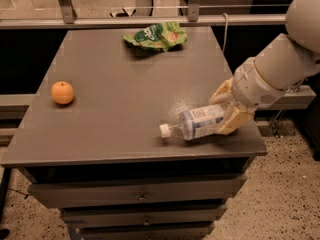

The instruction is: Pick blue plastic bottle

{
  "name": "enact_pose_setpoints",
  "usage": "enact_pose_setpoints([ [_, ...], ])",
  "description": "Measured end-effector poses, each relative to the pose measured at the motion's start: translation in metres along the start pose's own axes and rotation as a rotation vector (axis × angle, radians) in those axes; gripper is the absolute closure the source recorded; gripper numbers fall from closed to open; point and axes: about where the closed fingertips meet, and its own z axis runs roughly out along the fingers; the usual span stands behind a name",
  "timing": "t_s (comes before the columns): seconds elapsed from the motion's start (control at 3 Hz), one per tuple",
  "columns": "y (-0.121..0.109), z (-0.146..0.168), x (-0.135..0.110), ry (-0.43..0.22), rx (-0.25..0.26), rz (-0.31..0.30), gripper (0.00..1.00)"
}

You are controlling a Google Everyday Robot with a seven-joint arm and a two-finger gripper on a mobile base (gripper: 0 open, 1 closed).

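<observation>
The blue plastic bottle (196, 123) lies on its side near the front right corner of the grey table (115, 114), white cap pointing left. It is clear, with a pale blue-and-white label bearing a small dark mark. My gripper (219, 115) comes in from the right on a white arm. Its cream fingers (235, 121) sit one behind and one in front of the bottle's base end, closed on it. The base end is hidden between the fingers. I cannot tell whether the bottle still touches the table.
An orange (62, 92) sits at the table's left side. A crumpled green snack bag (155, 36) lies at the back centre. A metal rail (150, 21) runs behind the table. Drawers (140, 196) are below the front edge.
</observation>
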Motion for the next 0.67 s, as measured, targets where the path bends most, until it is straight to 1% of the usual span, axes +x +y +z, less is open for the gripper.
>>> enact_pose_setpoints([
  [0.33, -0.045, -0.032, -0.029, -0.011, 0.118, 0.024, 1.0],
  [0.67, -0.076, -0.071, -0.046, 0.017, 0.222, 0.078, 1.0],
])
